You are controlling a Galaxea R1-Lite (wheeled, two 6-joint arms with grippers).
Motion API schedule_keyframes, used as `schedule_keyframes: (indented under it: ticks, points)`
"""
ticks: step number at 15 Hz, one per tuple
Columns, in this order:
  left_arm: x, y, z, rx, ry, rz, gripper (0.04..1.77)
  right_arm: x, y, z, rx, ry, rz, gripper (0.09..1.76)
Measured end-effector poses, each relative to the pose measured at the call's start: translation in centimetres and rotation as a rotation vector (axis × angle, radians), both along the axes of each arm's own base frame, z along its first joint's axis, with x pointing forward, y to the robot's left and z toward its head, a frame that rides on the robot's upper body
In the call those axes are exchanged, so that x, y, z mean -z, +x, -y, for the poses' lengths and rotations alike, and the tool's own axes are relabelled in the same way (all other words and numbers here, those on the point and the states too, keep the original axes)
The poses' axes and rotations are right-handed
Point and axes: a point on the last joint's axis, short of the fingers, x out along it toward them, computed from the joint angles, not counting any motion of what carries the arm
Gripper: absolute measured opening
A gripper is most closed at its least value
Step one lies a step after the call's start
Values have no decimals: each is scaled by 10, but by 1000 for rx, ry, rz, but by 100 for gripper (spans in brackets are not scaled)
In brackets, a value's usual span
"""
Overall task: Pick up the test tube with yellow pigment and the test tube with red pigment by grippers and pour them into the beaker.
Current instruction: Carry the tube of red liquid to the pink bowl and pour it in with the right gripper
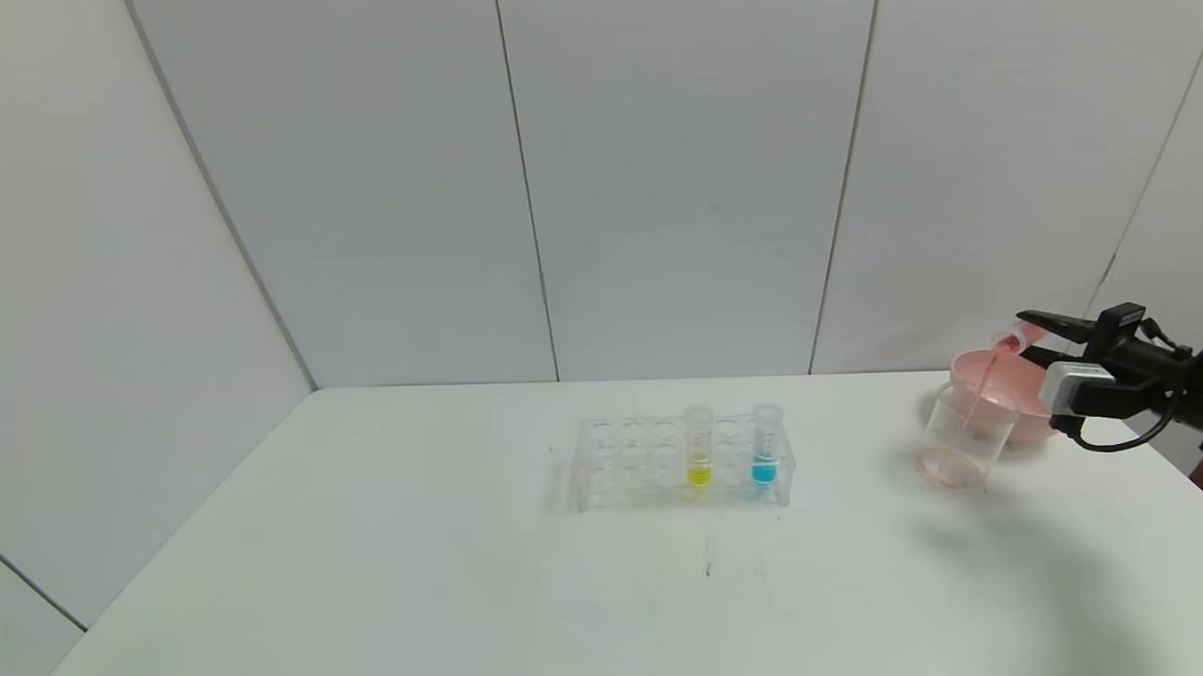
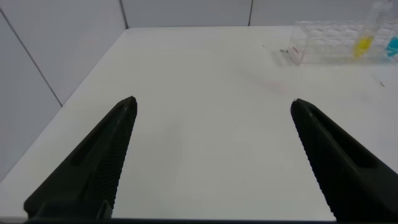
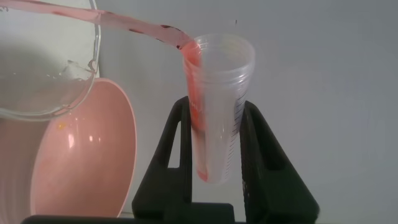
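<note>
My right gripper [image 1: 1032,335] is shut on the test tube with red pigment [image 1: 1014,341], held tipped above the beaker [image 1: 965,435] at the table's right. A thin red stream [image 3: 124,23] runs from the tube's rim [image 3: 217,53] into the beaker [image 3: 43,68], which holds a little red liquid at its bottom. The test tube with yellow pigment [image 1: 698,447] stands upright in the clear rack [image 1: 626,462] at the table's middle; it also shows in the left wrist view [image 2: 364,34]. My left gripper [image 2: 212,102] is open and empty above bare table, out of the head view.
A tube of blue liquid [image 1: 764,444] stands in the rack to the right of the yellow one. A pink bowl [image 1: 1030,418] sits just behind the beaker, under my right gripper. Grey wall panels close the table's far side.
</note>
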Motion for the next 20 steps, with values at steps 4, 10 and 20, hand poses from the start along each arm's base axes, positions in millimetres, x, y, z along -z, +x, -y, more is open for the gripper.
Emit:
schedule_keyframes:
  ticks: [4, 10, 20]
  points:
    - [0, 0, 0, 0, 0, 0, 176, -2, 2, -4, -10, -20, 40, 51]
    - [0, 0, 0, 0, 0, 0, 176, 0, 2, -3, -7, -84, 69, 51]
    - [0, 0, 0, 0, 0, 0, 176, -3, 3, -2, -5, -141, 132, 51]
